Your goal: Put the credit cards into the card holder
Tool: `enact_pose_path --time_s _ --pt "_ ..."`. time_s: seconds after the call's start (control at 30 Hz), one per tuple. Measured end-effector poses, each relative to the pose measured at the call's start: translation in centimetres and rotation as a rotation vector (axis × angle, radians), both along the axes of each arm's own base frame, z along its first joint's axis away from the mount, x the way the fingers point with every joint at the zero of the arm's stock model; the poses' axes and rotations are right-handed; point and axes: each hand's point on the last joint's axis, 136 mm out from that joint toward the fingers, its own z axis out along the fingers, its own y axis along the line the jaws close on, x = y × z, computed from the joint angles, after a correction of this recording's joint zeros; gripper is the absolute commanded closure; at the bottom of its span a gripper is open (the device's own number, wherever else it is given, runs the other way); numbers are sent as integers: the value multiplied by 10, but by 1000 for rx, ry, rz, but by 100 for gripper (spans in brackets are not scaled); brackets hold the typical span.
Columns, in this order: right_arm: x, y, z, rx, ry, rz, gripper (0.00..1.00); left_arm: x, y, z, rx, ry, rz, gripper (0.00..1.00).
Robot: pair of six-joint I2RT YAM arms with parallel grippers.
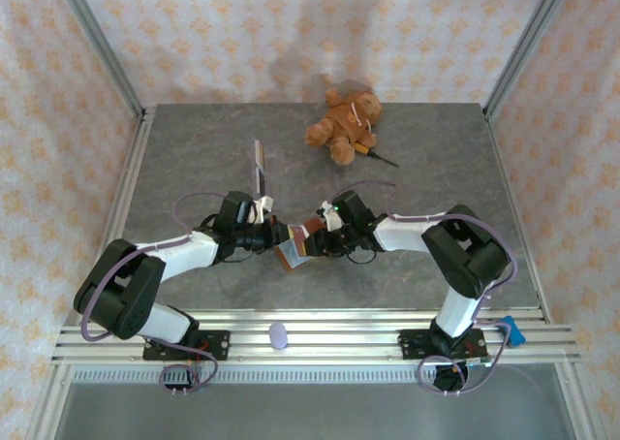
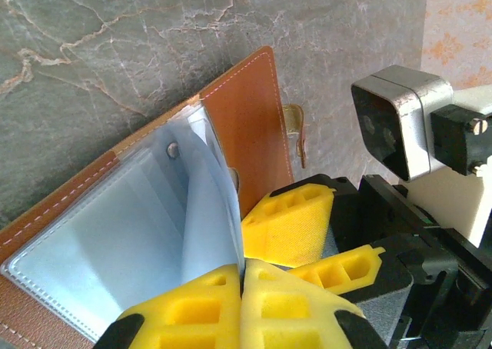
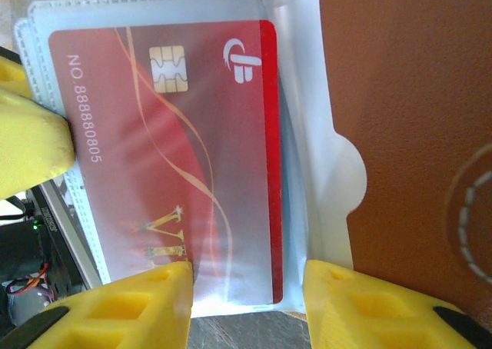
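The red card is sitting inside a clear sleeve of the brown holder, which is lying mid-table between the arms. The card is looking light, stiff, glossy and slippery, so nudging its long edge is probably working better than pinching its faces. The sleeve is thin, floppy plastic with stitched borders, and the holder is smooth and leather-like with pale stitching. The left gripper is clenching a sleeve leaf, propping the holder open. The right gripper is standing with its jaws apart at the card's near end, visibly grasping nothing.
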Motion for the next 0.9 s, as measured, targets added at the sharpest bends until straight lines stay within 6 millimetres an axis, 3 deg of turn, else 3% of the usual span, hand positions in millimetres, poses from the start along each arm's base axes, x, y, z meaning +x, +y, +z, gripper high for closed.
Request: enact_pose_path --time_s 0.23,0.43,0.8,0.9 --pt "0 0 0 0 2 -3 58 -2 5 -4 2 8 12 90" --pt "0 0 0 1 7 -7 56 -2 5 -1 -4 -3 11 94" --pt "-2 5 7 29 13 5 38 -2 3 2 -25 -18 0 99" --pt "-3 8 11 40 10 19 25 -2 2 2 -28 -18 -2 100"
